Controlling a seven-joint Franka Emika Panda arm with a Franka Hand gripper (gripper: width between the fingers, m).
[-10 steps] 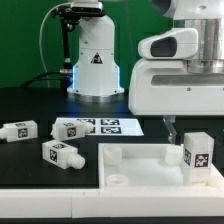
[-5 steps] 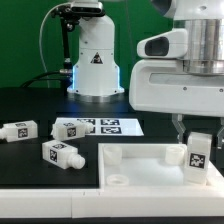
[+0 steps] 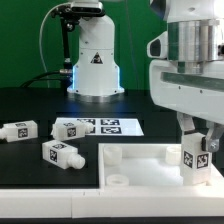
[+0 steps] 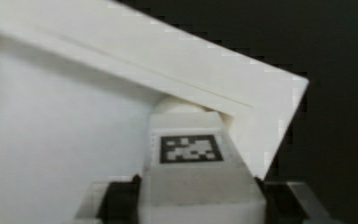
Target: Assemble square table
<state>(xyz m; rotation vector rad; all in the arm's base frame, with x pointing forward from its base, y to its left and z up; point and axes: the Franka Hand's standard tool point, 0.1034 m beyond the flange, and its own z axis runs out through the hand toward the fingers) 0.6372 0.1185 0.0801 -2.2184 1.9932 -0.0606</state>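
Observation:
The white square table top [image 3: 140, 165] lies on the black table toward the exterior view's right, raised rim up, a round socket [image 3: 118, 181] showing at its near corner. My gripper [image 3: 197, 141] is shut on a white tagged leg [image 3: 194, 157] that stands upright at the top's near right corner. In the wrist view the leg [image 4: 197, 150] sits between both finger pads [image 4: 123, 198], its tag facing the camera, over the top's corner rim [image 4: 247, 75]. Three more legs [image 3: 20, 131] [image 3: 72, 128] [image 3: 60, 153] lie loose to the exterior view's left.
The marker board [image 3: 112, 126] lies flat behind the table top. The white robot base [image 3: 93, 60] with a triangle sticker stands at the back. The table's pale front edge [image 3: 50, 205] runs across the foreground.
The jaws closed onto the upright leg. The gripper body has turned, and the leg now stands a little tilted in the corner.

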